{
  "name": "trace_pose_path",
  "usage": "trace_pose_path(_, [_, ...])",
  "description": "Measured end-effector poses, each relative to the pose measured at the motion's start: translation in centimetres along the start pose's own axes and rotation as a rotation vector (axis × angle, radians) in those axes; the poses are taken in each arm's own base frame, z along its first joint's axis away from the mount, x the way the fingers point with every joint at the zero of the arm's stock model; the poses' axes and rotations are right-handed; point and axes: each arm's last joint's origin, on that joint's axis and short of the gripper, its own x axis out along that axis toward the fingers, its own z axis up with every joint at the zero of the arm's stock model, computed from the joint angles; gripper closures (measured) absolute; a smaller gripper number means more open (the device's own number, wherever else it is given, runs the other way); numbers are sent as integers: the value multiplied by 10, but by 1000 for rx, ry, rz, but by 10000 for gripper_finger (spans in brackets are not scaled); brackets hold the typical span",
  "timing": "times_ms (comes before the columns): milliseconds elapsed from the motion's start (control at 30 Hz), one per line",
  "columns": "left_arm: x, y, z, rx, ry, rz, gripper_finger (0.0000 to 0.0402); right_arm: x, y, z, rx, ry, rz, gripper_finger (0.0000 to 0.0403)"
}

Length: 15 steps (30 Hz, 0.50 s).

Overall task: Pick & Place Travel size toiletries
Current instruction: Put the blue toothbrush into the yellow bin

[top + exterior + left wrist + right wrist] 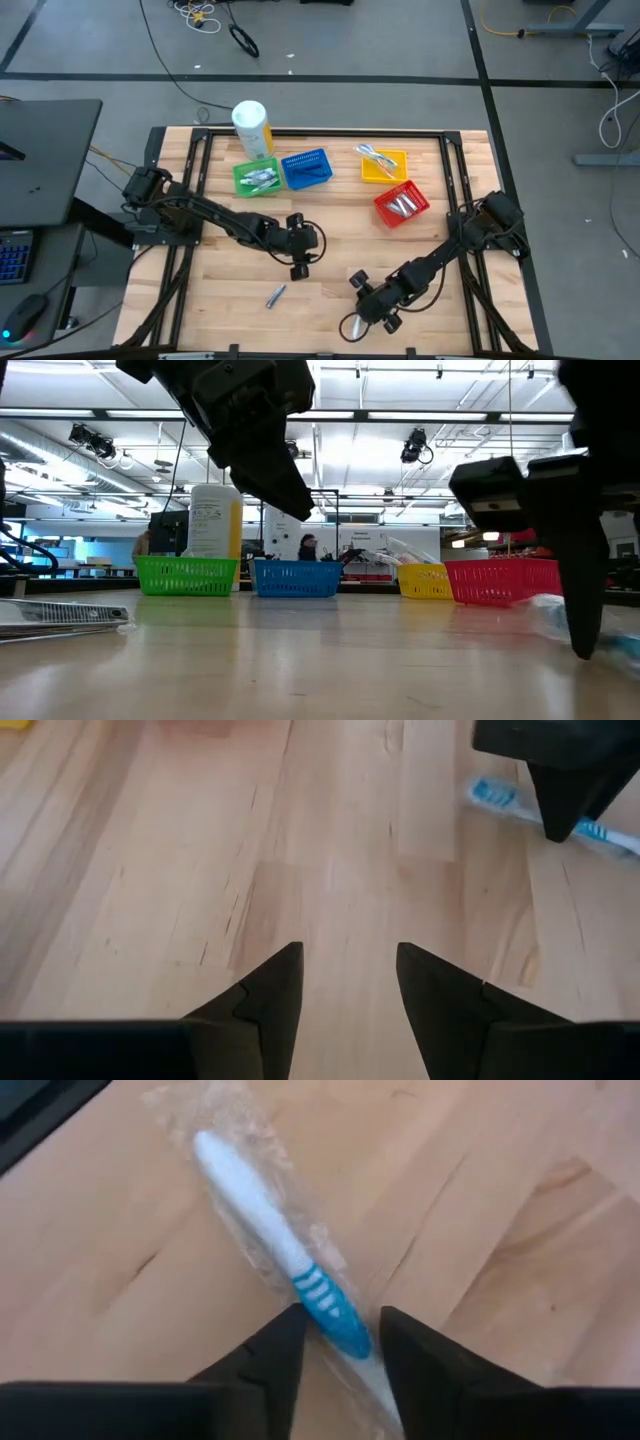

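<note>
Two dark arms reach in over the wooden worktop [330, 240]. Right claw [338, 1342] is low at the near edge, a little right of the middle, and its two fingers straddle a white-and-blue toothbrush [290, 1265] that lies flat on the wood in a clear wrapper. The fingers stand on either side of the blue grip section, spread apart; whether they already pinch the handle I cannot tell. In the low view one dark fingertip [588, 630] touches down on the worktop beside the wrapped brush.

Left claw [350, 982] hangs above the middle of the worktop, fingers parted and grasping nothing, with bare wood between them. Its wrist view takes in the other arm's claw and the toothbrush farther off.

A small silver tube [276, 295] lies alone on the wood toward the near edge, left of the middle, well apart from both claws.

Along the far edge sit four mesh baskets in a row: a green basket [255, 178] holding silvery items, a blue basket [306, 169], a yellow basket [384, 165] with a wrapped item in it, and a red basket [402, 204] with silver tubes, set slightly nearer than the rest. A large white-and-yellow bottle [252, 128] stands upright just behind the green basket
</note>
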Motion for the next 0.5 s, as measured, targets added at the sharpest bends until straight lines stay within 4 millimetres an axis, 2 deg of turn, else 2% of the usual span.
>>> trace_pose_path(200, [0,0,0,7,2,0,231,2,-12,2,205,-50,41,343])
trace_pose_path(300, [0,0,-2,24,19,-4,231,-2,-18,3,272,-61,41,371])
trace_pose_path(400, [-4,1,-7,56,99,-62,231,-20,-28,3,300,-60,3,376])
trace_pose_path(500, [-13,3,-9,49,162,-89,231,-47,-41,2,295,-43,-128,376])
